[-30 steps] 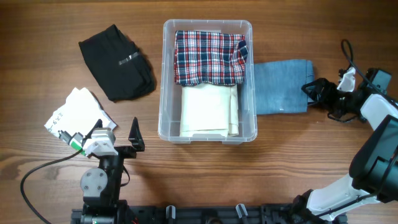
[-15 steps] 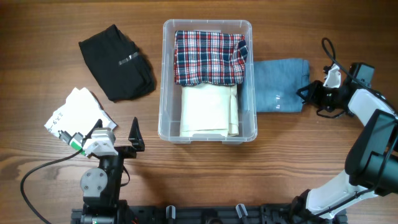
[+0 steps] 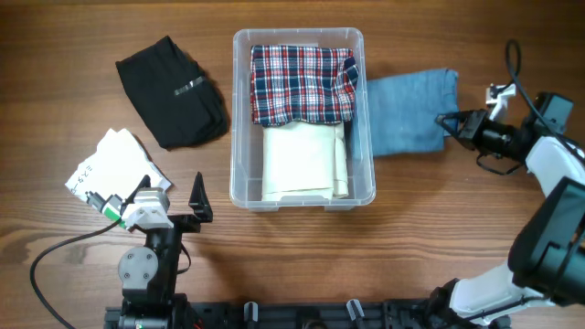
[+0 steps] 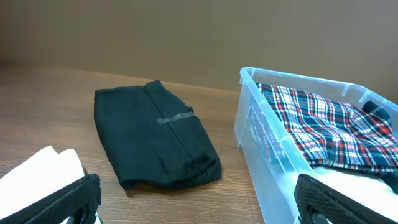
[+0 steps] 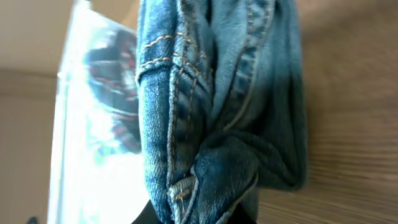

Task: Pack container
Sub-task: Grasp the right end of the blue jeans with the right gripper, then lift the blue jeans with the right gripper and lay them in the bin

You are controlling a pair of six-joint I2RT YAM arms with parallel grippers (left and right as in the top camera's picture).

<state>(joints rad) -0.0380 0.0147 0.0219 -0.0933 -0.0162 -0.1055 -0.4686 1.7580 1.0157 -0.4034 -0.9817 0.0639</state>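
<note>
A folded blue denim garment (image 3: 409, 114) is being lifted off the brown wooden worktop (image 3: 439, 228), outside and to the right of the clear rectangular plastic container (image 3: 238, 119). Its left edge is just beside the container's right wall; whether the two touch cannot be told. The right fingers (image 3: 452, 122) are clamped on the garment's right edge. In the right wrist view the denim is bunched into thick folds with yellow stitching where it is pinched. Only dark slivers of the fingers show at the bottom of that view, and the container is a blur beyond the cloth.

Inside the container, a red, white and navy plaid shirt (image 3: 302, 82) fills the far half and a folded cream cloth (image 3: 304, 163) the near half, their edges meeting.

The left fingers (image 4: 68, 200) are spread wide and hold nothing, well above the worktop near its front left. A folded black garment (image 3: 174, 91) lies well to the left of the container. A crumpled white item with a printed label (image 3: 110, 164) lies just beside the left arm.
</note>
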